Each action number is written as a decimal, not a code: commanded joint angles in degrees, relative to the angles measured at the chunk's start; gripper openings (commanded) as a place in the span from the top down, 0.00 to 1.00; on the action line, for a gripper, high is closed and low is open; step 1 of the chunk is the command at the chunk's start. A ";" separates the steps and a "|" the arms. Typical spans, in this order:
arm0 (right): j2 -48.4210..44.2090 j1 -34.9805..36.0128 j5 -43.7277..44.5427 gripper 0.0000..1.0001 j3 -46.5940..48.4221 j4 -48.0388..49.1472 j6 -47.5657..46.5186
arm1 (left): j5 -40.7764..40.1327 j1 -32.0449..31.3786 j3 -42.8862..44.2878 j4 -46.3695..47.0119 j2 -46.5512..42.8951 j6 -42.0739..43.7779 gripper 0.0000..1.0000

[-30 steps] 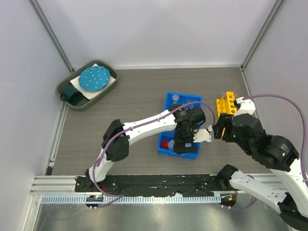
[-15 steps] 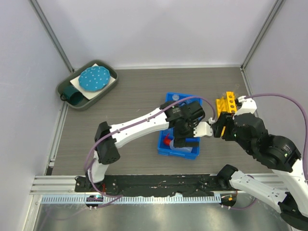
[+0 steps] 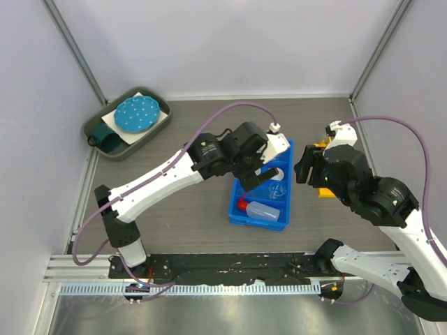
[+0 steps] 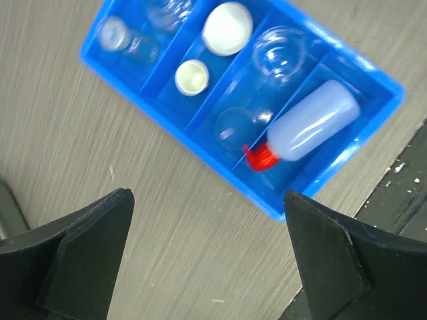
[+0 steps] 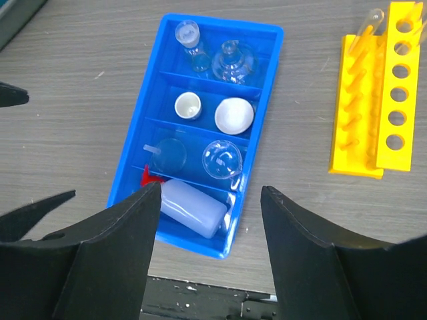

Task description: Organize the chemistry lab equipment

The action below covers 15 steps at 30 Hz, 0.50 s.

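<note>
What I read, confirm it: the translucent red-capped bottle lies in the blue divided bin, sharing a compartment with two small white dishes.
Not shared. In the right wrist view the translucent red-capped bottle lies alone in the blue divided bin's end compartment; the small white dishes sit two compartments away.

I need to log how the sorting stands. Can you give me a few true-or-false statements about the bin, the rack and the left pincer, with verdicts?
1. The red-capped bottle lies on its side in an end compartment of the blue bin. True.
2. The two white dishes sit in separate compartments. False: they share one compartment, side by side.
3. The left pincer grips a flask. False: it is open and holds nothing.
4. The yellow rack stands on the table, outside the bin. True.
</note>
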 commanded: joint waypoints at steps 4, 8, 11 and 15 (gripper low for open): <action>5.31 0.17 -0.75 0.31 6.78 6.75 -2.32 | -11.59 6.74 -11.67 4.06 -10.04 -16.19 0.00; 10.57 0.08 -1.01 0.27 7.93 9.04 -3.20 | -14.21 11.84 -19.59 5.90 -15.75 -20.59 0.00; 13.66 0.08 -1.98 0.25 7.75 11.14 -4.25 | -16.95 14.48 -24.25 6.60 -19.79 -25.16 0.00; 20.77 -0.01 -1.54 0.18 8.28 11.50 -4.52 | -19.05 18.87 -30.05 8.72 -24.98 -31.57 0.00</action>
